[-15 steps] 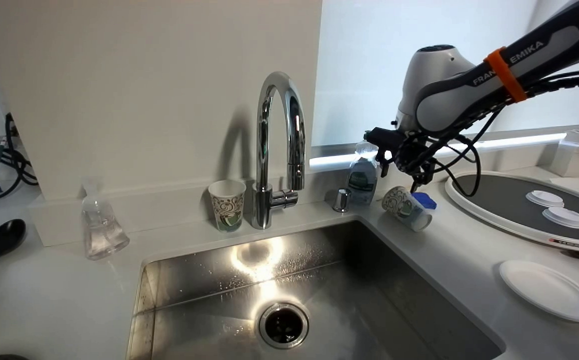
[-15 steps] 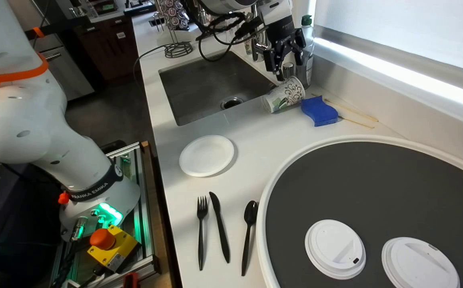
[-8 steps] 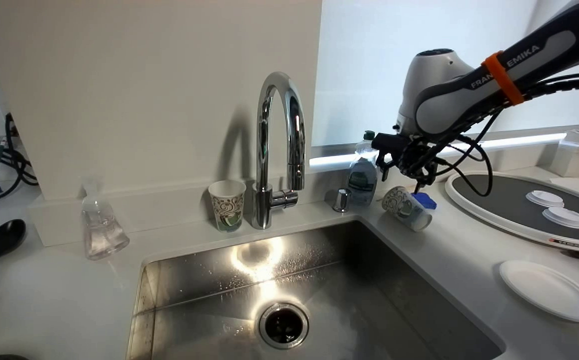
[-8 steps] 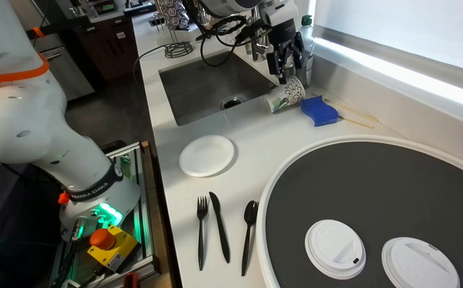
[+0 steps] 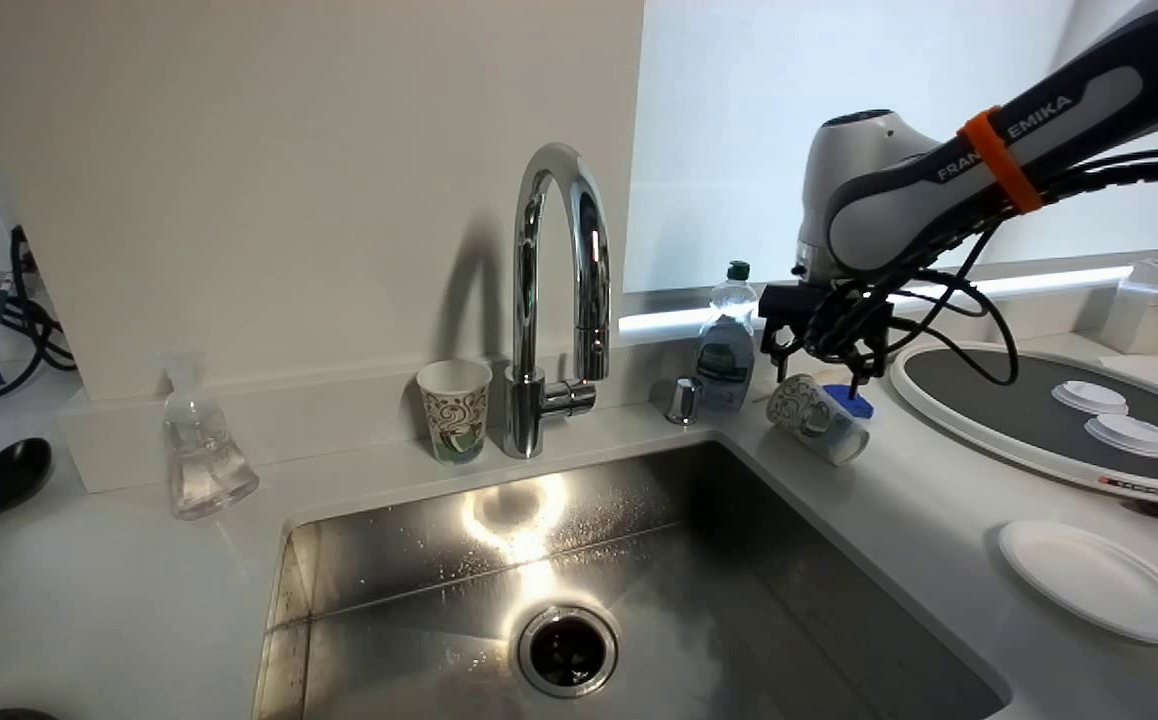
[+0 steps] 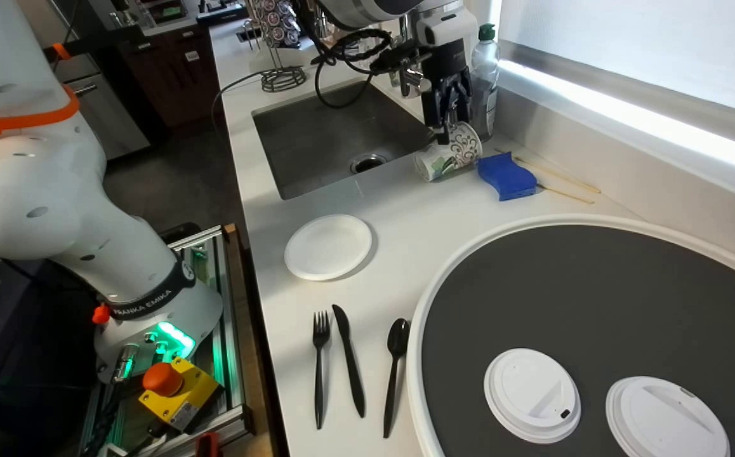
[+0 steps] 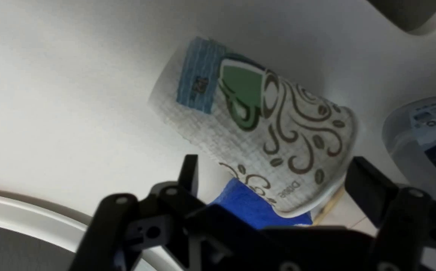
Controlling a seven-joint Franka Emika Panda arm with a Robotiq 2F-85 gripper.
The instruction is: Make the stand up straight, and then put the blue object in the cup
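The cup (image 5: 811, 412), a paper one with a swirl print, lies on its side on the counter near the sink's corner. Its rim points toward the soap bottle in the wrist view, where the cup (image 7: 255, 113) fills the middle. Behind it rests the blue object (image 6: 508, 178), a wavy sponge, partly covered by the cup in the wrist view. My gripper (image 7: 278, 180) is low over the cup with its jaws wide apart. One finger (image 7: 189, 175) is beyond the cup's side, and the opposite one is by the rim; whether either touches cannot be told.
A clear soap bottle (image 5: 726, 355) stands close to the rim side. An upright printed cup (image 5: 457, 425) is beside the faucet (image 5: 527, 300). Around lie thin wooden sticks (image 6: 558, 174), a white plate (image 6: 328, 247), black cutlery (image 6: 350, 362) and a round grey board (image 6: 596, 298). The sink (image 5: 759, 640) borders the counter.
My gripper has come down and turned, so its fingers now reach the cup's level. The lying cup has shifted very slightly. The sponge has stayed in place.
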